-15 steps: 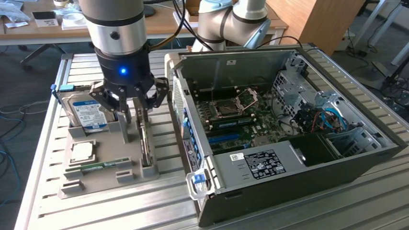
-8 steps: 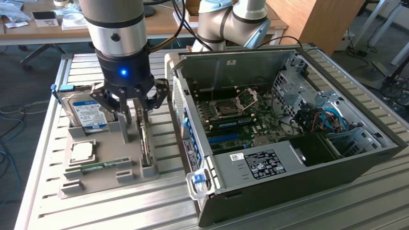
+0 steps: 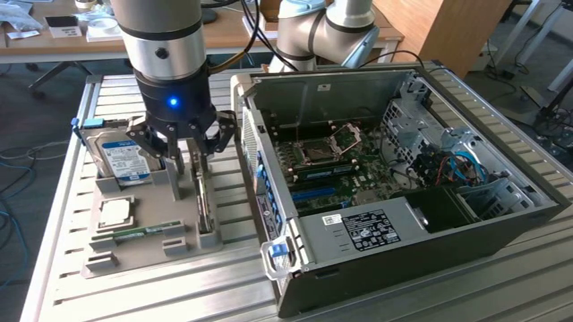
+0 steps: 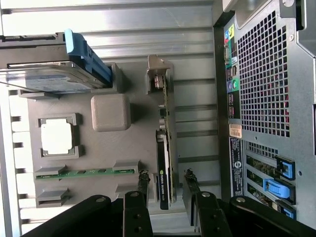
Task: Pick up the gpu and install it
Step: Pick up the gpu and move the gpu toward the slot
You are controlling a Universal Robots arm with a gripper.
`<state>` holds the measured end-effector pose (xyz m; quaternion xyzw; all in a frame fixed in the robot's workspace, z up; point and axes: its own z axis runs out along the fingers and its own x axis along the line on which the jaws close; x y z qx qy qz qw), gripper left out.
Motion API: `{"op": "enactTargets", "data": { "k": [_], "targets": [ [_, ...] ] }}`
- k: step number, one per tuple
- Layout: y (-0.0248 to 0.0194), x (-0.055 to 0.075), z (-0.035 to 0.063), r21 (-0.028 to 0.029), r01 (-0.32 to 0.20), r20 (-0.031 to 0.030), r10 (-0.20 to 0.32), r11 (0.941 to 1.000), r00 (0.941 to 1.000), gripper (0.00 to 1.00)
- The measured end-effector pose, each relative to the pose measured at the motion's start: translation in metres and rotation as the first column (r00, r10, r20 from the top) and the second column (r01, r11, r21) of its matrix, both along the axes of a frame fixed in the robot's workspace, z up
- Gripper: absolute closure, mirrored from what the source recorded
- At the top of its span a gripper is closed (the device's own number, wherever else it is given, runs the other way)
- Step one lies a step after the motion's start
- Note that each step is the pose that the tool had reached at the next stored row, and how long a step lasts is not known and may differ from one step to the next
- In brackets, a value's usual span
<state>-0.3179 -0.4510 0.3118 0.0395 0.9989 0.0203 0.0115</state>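
Gripper (image 4: 166, 181) spread, straddling thin flat gpu (image 4: 164, 148) standing on edge in matte grey tray (image 4: 133, 143) beside perforated steel computer case (image 4: 261, 74), long axis parallel to its rear panel.

The gpu (image 4: 165, 143) stands edge-on, its faces hidden; an edge crops the hard drive (image 4: 44, 69)

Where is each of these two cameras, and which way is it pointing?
Exterior view: off the arm, raised, looking down slantwise at the tray and open computer case; the arm and gripper show.
Wrist view: on the wrist, looking down along the open gripper straddling the gpu.
Shared: gripper, gpu, tray, hard drive, computer case.
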Motion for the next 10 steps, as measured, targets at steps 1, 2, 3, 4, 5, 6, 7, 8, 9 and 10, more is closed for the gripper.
{"op": "enactTargets", "data": {
  "k": [1, 2, 3, 4, 5, 6, 7, 8, 9, 10],
  "targets": [
    [0.0, 0.0, 0.0, 0.0, 0.0, 0.0, 0.0, 1.0, 1.0, 0.58],
    [0.0, 0.0, -0.0006, 0.0003, 0.0, 0.0002, 0.0, 1.0, 1.0, 0.58],
    [0.0, 0.0, -0.0021, 0.0004, 0.0, 0.0004, 0.0, 1.0, 1.0, 0.58],
    [0.0, 0.0, -0.0037, 0.0002, 0.0, 0.0002, 0.0, 1.0, 1.0, 0.58],
    [0.0, 0.0, -0.0047, 0.0, 0.0, -0.0001, 0.0, 1.0, 1.0, 0.58],
    [0.0, 0.0, -0.005, 0.0, 0.0, 0.0, 0.0, 1.0, 1.0, 0.58],
    [0.0, 0.0, -0.005, 0.0, 0.0, 0.0, 0.0, 1.0, 1.0, 0.58],
    [0.0, 0.0, -0.0049, -0.0001, 0.0, -0.0001, 0.0, 1.0, 1.0, 0.58],
    [0.0, 0.0, -0.0051, 0.0, 0.0, -0.0001, 0.0, 1.0, 1.0, 0.58],
    [0.0, 0.0, -0.0053, 0.0, 0.0, -0.0001, 0.0, 1.0, 1.0, 0.58]
  ]
}}
